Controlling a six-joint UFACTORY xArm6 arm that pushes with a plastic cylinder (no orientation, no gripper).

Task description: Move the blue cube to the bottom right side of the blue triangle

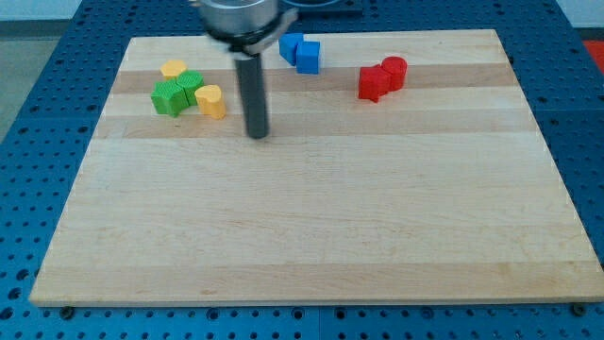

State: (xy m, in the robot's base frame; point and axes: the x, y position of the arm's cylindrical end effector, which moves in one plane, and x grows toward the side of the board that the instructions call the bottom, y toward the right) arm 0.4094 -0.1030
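Note:
The blue cube (309, 58) sits near the view's top centre of the wooden board (311, 236). It touches the blue triangle (291, 46), which lies just to its upper left. My tip (257, 134) is on the board, below and to the left of both blue blocks, well apart from them. It stands a short way to the right of a yellow block (211, 100).
At the view's top left, two green blocks (176, 93) are bunched with another yellow block (173, 69). Two red blocks (382, 77) touch each other at the top right. A blue perforated table surrounds the board.

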